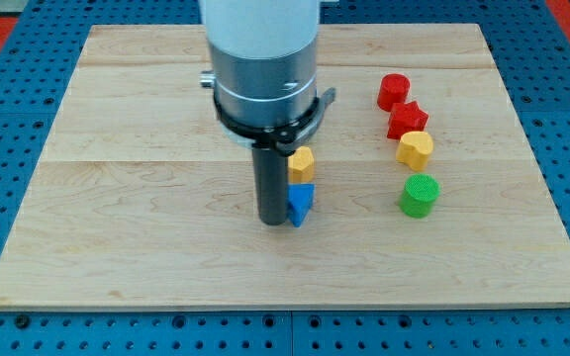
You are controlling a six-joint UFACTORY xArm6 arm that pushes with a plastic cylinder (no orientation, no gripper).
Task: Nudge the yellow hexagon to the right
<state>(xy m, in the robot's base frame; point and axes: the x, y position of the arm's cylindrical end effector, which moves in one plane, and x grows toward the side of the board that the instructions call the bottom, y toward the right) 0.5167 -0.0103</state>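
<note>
My tip [272,222] touching blue block [301,203] just below yellow hexagon [301,163]; red cylinder [394,91], red star [407,121], yellow heart [415,149], green cylinder [420,195] rightward on worktop [117,237]; no gripper fitted

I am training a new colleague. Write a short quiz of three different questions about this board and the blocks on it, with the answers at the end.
1. True or false: the yellow hexagon lies directly above the blue block in the view.
2. Multiple choice: which block in the group at the view's right lies nearest the view's bottom? A) red cylinder B) red star-like block C) yellow heart-like block D) green cylinder
3. Fill in: my tip stands just to the view's ____ of the blue block.

Key: 1 true; 2 D; 3 left.
</note>
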